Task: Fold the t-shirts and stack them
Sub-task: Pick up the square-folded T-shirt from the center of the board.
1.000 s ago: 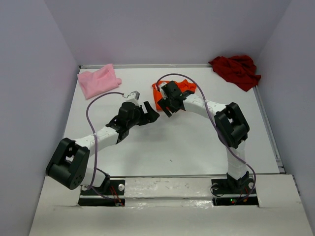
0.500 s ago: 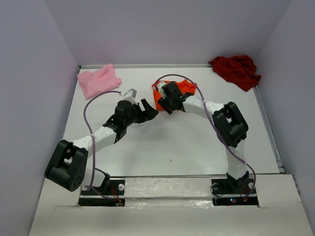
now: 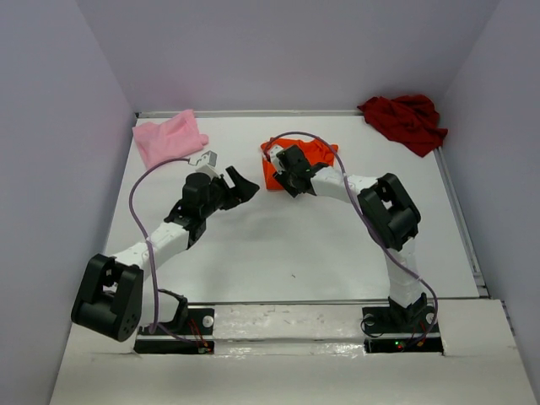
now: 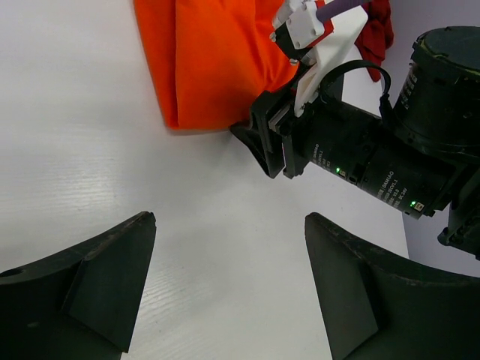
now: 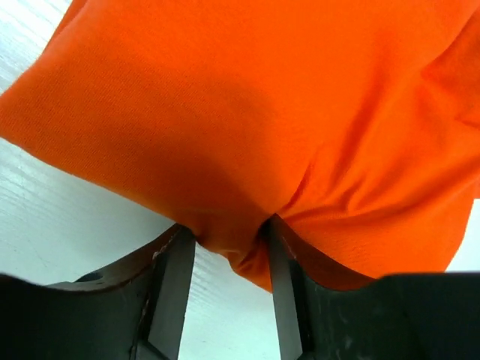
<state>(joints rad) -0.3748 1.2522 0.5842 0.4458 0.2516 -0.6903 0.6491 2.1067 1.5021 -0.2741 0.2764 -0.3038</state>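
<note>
The orange t-shirt (image 3: pixel 323 152) (image 4: pixel 210 67) (image 5: pixel 247 112) lies folded at the table's middle back. My right gripper (image 3: pixel 282 183) (image 5: pixel 229 234) sits at the shirt's near left edge, and a bunched fold of orange cloth is pinched between its fingers (image 5: pixel 174 277). My left gripper (image 3: pixel 245 183) (image 4: pixel 230 221) hovers just left of it over bare table, wide open and holding nothing. The pink t-shirt (image 3: pixel 169 139) lies crumpled at the back left. In the back right corner lies the dark red t-shirt (image 3: pixel 405 120) (image 4: pixel 375 34), also crumpled.
Purple walls (image 3: pixel 67 169) close in the white table (image 3: pixel 295 245) on three sides. A purple cable (image 3: pixel 152 181) loops above each arm. The right arm's wrist (image 4: pixel 360 150) is close in front of my left gripper.
My right gripper has slid onto the orange shirt's near edge and narrowed on a fold of it. The left arm has swung slightly left and back, still open.
</note>
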